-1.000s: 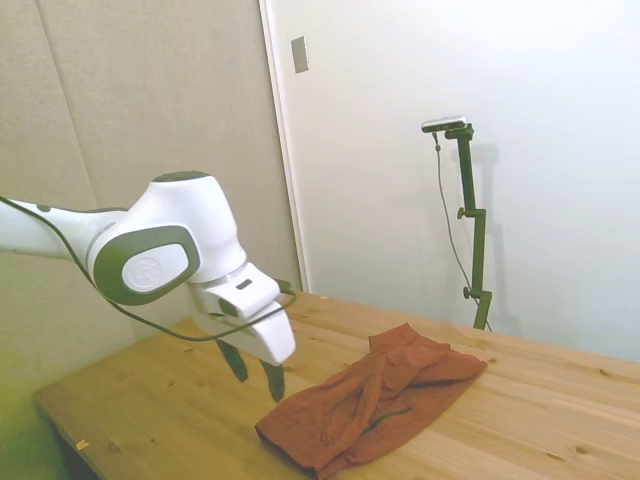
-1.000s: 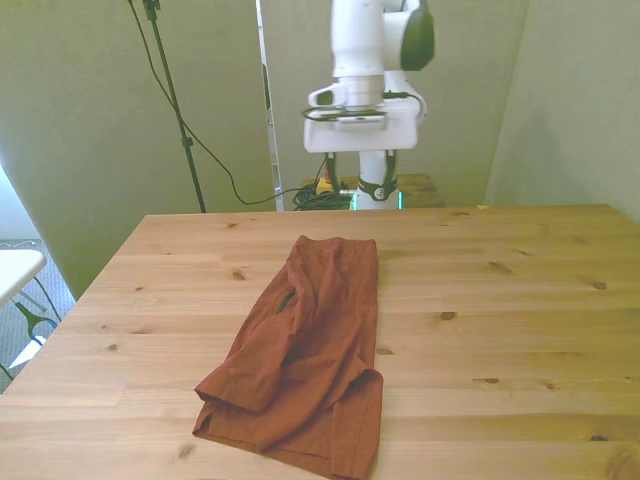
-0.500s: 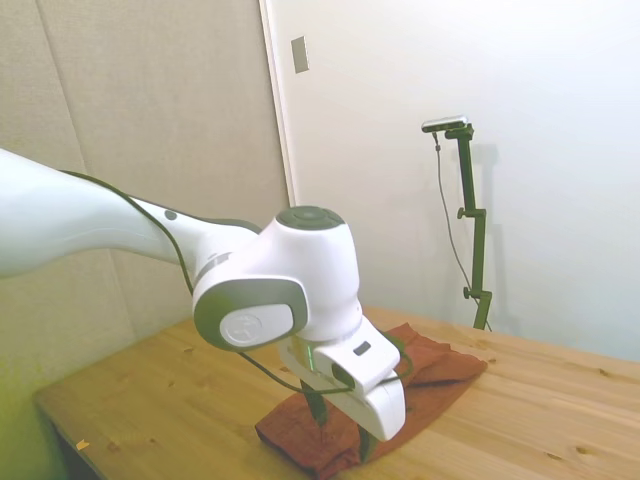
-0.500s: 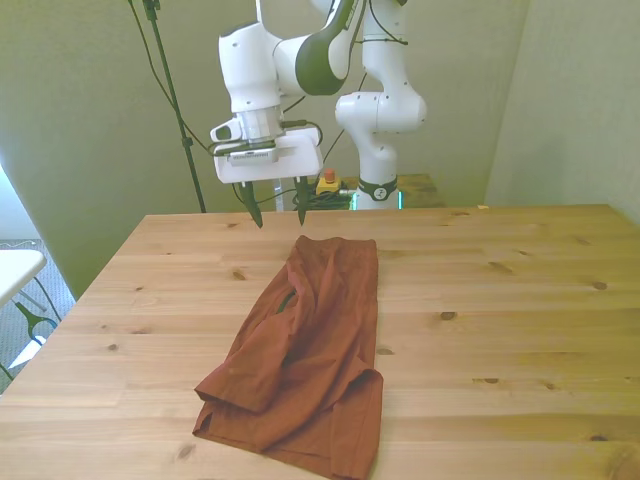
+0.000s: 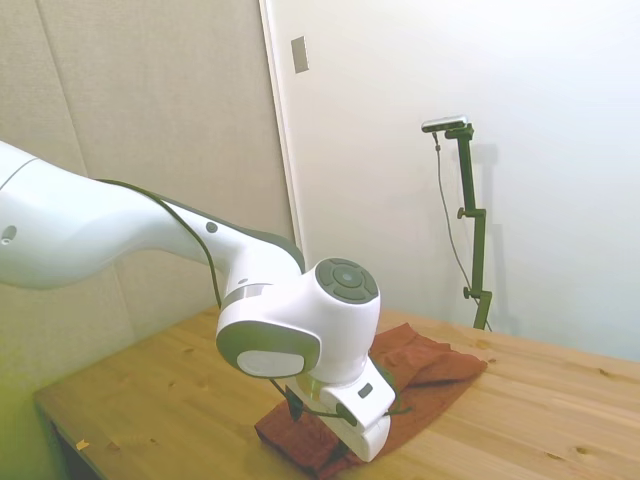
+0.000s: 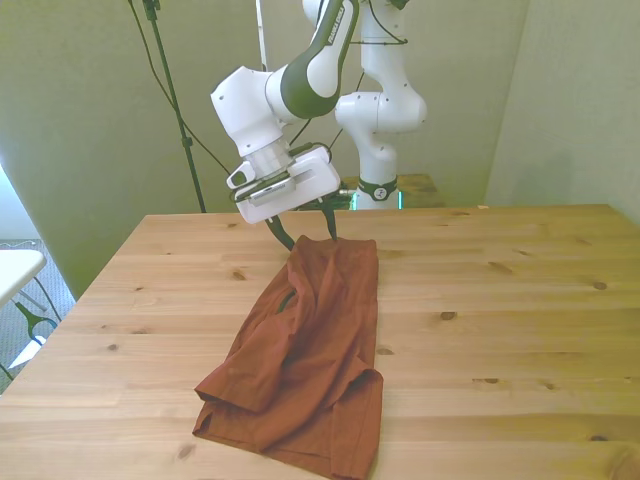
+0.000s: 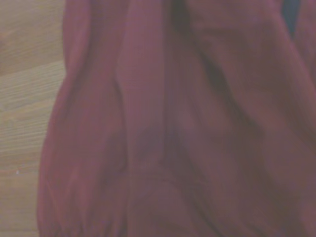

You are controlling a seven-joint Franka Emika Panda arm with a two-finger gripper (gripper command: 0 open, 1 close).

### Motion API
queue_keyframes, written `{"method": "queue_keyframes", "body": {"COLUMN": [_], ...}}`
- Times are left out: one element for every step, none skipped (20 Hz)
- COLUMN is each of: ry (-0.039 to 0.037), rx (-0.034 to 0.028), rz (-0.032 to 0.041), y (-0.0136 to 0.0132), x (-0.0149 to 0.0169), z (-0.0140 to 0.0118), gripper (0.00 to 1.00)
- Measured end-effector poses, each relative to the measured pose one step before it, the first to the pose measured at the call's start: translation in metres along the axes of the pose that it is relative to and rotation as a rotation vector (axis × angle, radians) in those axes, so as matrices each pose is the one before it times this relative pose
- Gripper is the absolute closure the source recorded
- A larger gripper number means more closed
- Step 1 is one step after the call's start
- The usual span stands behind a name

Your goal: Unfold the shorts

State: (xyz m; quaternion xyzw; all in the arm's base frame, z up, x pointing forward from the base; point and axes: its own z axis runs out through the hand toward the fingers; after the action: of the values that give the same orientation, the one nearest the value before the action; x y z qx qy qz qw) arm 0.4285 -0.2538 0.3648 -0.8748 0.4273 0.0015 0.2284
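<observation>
The wooden table (image 6: 500, 300) of pale planks with dark knots is filling the room's middle, and plain light walls are standing behind it. The shorts (image 6: 305, 350) are lying folded and wrinkled on the table, running from the far side toward the near edge (a thin dark zipper line is showing on the fabric). The gripper (image 6: 309, 229) is hanging with its fingers spread apart over the far end of the shorts, holding nothing. In the wrist view the shorts (image 7: 187, 128) are filling almost everything, blurred, beside bare wood.
</observation>
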Motion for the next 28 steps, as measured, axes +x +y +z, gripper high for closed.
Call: {"method": "queue_keyframes", "body": {"ry": [-0.00302,-0.00625,-0.00795,-0.00987,-0.00402,0.00230,0.00542,0.00440,0.00122,-0.00195,0.00063,-0.00255,-0.00337,-0.00033,0.00012,-0.00026,-0.00069,-0.00140,-0.00192,-0.00240,-0.00221,-0.00120,-0.00088,-0.00251,-0.00544,-0.00361,-0.00585,-0.00517], "rx": [0.00973,0.00937,0.00939,0.00163,0.00129,0.00209,0.00362,0.00362,0.00403,0.00407,0.00290,0.00199,0.00151,0.00064,0.00021,-0.00017,-0.00027,-0.00052,-0.00079,-0.00122,-0.00121,-0.00076,0.00021,0.00157,0.00378,0.00500,0.00732,0.00935], "rz": [-0.00867,-0.01163,-0.00849,-0.00648,-0.00272,-0.00287,-0.00287,-0.00086,0.00249,0.00349,0.00351,0.00255,0.00248,0.00125,0.00024,-0.00028,-0.00072,-0.00155,-0.00209,-0.00240,-0.00171,-0.00214,-0.00147,-0.00087,-0.00280,-0.00456,-0.00640,-0.01006], "y": [-0.00030,0.00039,0.00036,0.00039,-0.00026,-0.00027,0.00029,0.00140,0.00229,0.00240,0.00242,0.00196,0.00150,0.00084,0.00031,0.00009,0.00017,0.00034,0.00043,0.00067,0.00062,0.00037,0.00025,-0.00008,-0.00089,-0.00157,-0.00236,-0.00414], "x": [-0.00056,-0.00100,-0.00130,-0.00136,-0.00077,-0.00022,0.00004,0.00023,0.00028,0.00042,0.00088,0.00035,0.00007,0.00014,0.00008,0.00005,-0.00003,-0.00010,0.00004,0.00009,0.00017,0.00021,0.00009,0.00001,-0.00028,-0.00059,-0.00207,-0.00338], "z": [0.00118,0.00168,0.00180,0.00098,-0.00043,-0.00180,-0.00332,-0.00316,-0.00335,-0.00320,-0.00260,-0.00142,-0.00081,-0.00042,-0.00017,0.00014,0.00033,0.00067,0.00086,0.00127,0.00119,0.00068,-0.00010,-0.00116,-0.00276,-0.00410,-0.00545,-0.00663], "gripper": [1.00,1.00,1.00,1.00,1.00,1.00,1.00,1.00,1.00,1.00,1.00,1.00,1.00,1.00,1.00,1.00,1.00,1.00,1.00,1.00,1.00,1.00,1.00,1.00,1.00,1.00,1.00,1.00]}}
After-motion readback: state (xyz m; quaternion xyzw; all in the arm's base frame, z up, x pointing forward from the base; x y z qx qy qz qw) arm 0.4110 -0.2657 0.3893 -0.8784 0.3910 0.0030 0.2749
